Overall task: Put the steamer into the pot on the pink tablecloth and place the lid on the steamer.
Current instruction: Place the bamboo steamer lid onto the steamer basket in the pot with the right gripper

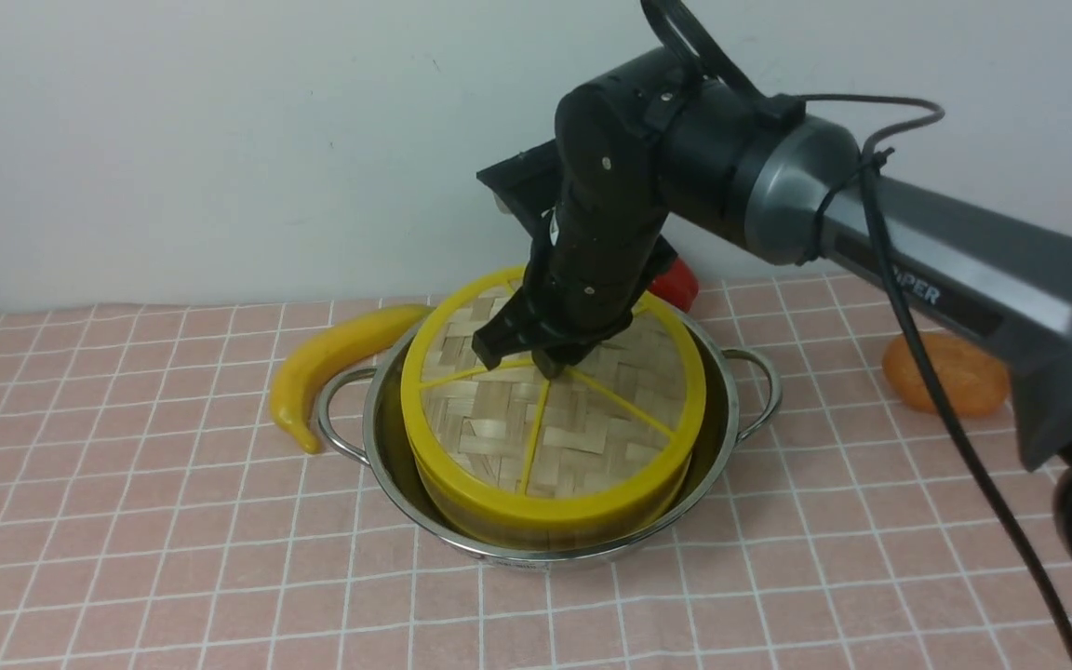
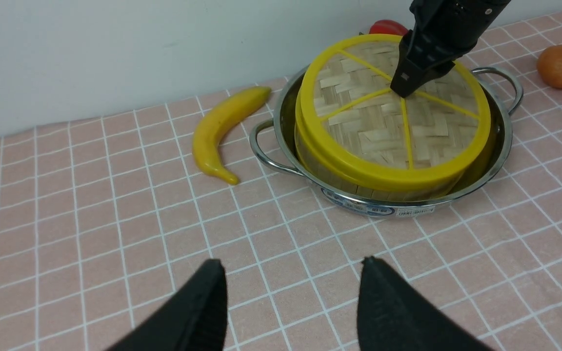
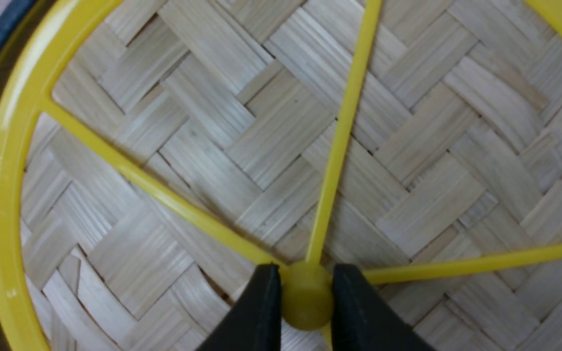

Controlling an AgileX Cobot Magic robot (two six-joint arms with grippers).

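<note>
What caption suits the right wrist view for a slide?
Right gripper shut on the yellow centre knob of the lid, its woven bamboo and spokes filling the frame.

Front camera: on robot's side, between arms, raised, facing forward and down over pink tablecloth (image 1: 127, 521) toward pale wall (image 1: 173, 140). Mid distance; whole pot (image 1: 385, 447) and lid (image 1: 499, 428) in frame, right arm (image 1: 964, 279) reaching in from right.

Left wrist camera: high over cloth, set well back from pot, angled at it from one side; left arm's fingers (image 2: 198, 312) at frame edge.

Right wrist camera: very close above lid, looking down, weave filling frame, right arm's fingers (image 3: 256, 312) flanking centre knob (image 3: 306, 302).

Lid shows in all three views. Front and left wrist views also share pot, banana (image 1: 331, 358) and cloth.
</note>
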